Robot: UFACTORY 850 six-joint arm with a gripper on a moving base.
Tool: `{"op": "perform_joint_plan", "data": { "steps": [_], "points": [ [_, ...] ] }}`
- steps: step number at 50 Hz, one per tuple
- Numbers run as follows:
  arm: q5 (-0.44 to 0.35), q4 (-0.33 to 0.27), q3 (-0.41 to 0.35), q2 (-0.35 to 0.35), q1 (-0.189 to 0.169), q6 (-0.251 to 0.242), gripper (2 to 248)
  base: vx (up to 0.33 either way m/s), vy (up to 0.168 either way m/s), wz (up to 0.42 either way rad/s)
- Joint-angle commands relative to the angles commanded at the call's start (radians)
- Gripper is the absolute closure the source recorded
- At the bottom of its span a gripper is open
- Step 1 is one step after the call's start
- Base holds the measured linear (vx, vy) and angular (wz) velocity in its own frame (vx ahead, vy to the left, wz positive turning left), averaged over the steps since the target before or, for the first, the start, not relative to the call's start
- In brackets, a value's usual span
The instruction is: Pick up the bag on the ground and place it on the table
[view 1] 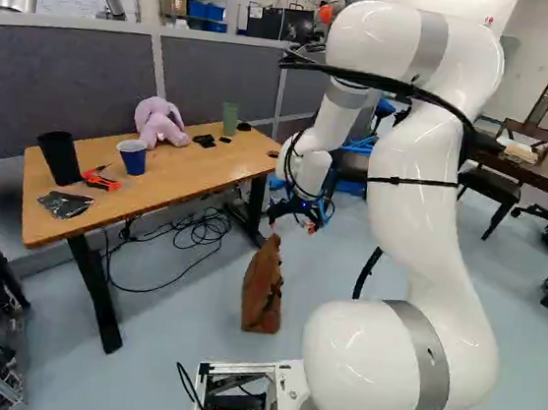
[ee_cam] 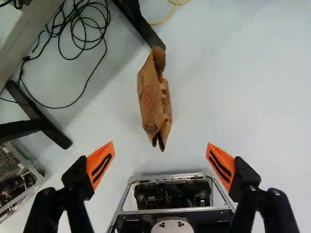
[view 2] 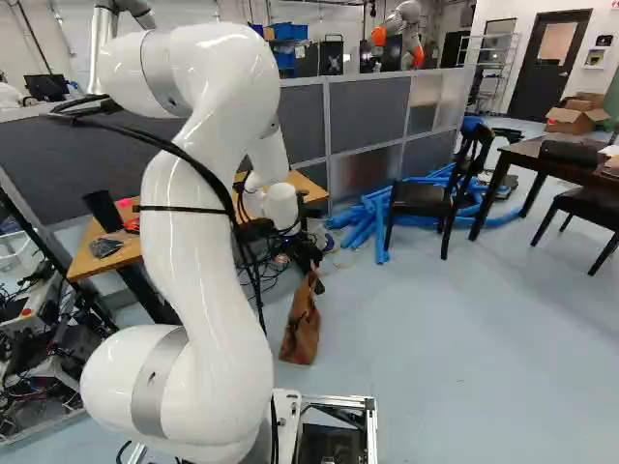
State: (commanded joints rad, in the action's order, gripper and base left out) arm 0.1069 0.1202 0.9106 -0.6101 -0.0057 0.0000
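A wooden table bears a dark packet at near left, a black cup, red tool and blue cup; a pink plush toy and green cup sit farther right. Right of it, a brown bag stands on the floor.

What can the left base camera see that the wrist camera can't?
Only the left base view shows the pink stuffed toy, the blue cup and the green cup on the table. Only the wrist view shows a yellow cord. Both show the brown bag on the floor and looped black cables.
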Motion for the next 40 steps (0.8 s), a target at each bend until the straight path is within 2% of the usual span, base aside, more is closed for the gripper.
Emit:
{"op": "perform_joint_plan", "data": {
  "steps": [40],
  "points": [
    [0.0, 0.0, 0.142, -0.187, -0.006, 0.0, 3, 0.0, 0.0, 0.0]
  ]
}}
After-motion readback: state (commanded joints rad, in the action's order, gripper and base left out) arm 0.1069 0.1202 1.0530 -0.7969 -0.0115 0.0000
